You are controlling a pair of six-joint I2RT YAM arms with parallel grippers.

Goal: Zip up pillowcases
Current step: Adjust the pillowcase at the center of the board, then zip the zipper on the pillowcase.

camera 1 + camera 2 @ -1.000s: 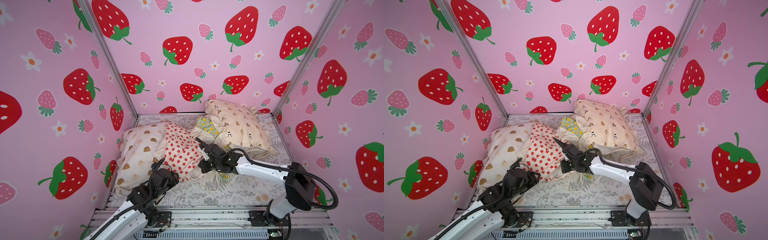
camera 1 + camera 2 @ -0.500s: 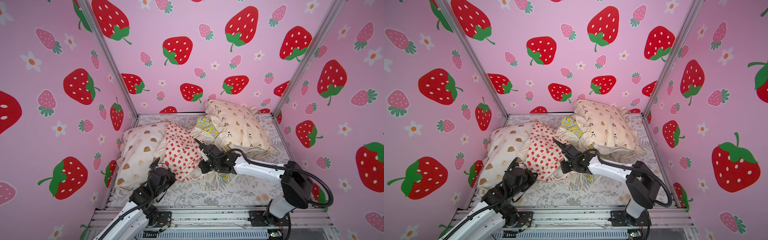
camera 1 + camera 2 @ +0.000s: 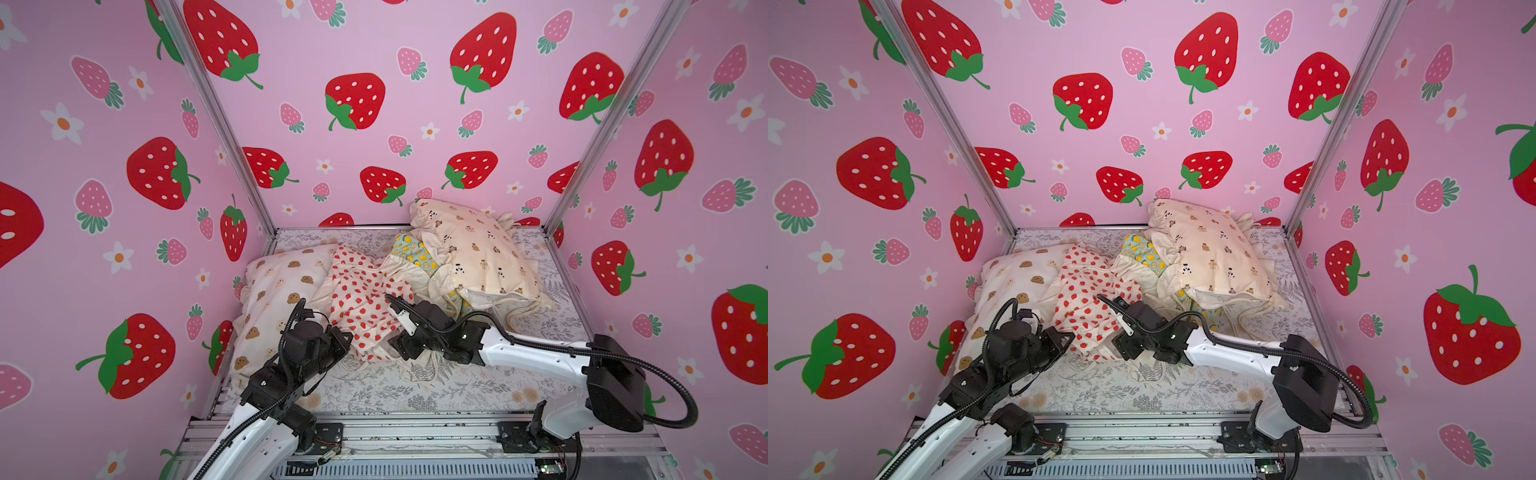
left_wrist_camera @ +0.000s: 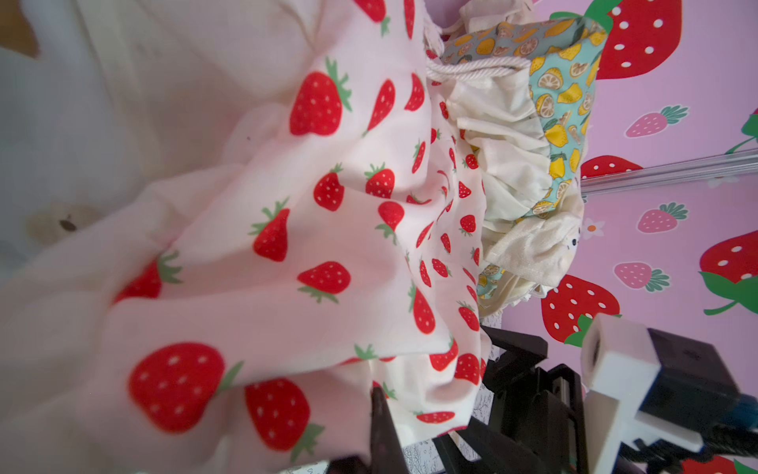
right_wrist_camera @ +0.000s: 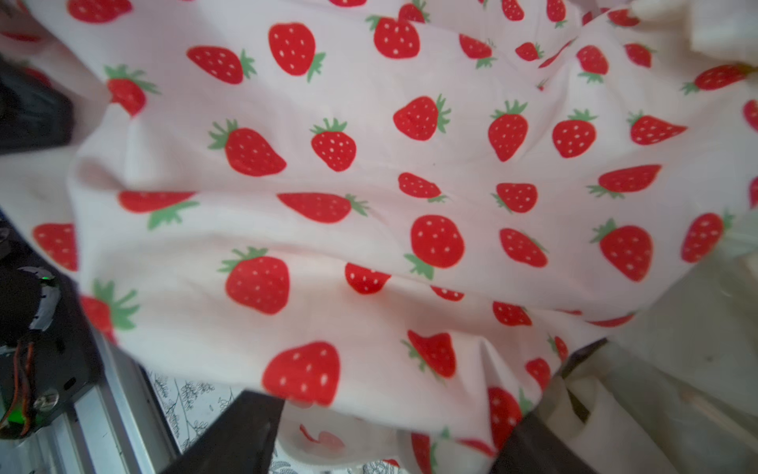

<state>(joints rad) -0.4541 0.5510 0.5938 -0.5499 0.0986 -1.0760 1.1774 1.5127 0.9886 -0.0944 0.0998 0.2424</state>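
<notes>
left fingers [image 4: 379, 427] are pressed together on what looks like the near hem of the strawberry pillowcase [image 3: 361, 299]. it lies crumpled in the middle of the fern sheet [image 3: 415, 386], against the cookie pillowcase [image 3: 274, 286] on 1 side and the lemon pillowcase [image 3: 411, 249] on the other, with the lemon pillowcase tucked under the bear pillowcase [image 3: 478, 257]. i judge that pinch is there to anchor the loose edge so the thin cloth cannot slide or bunch. right fingers [image 5: 229, 435] stand spread wide, 1 on each side of a fold of the same fabric, gripping nothing. i judge they are open to search for the zipper pull while the left arm holds the cloth. no zipper or pull shows in any view, so i cannot tell how far this case is closed.
</notes>
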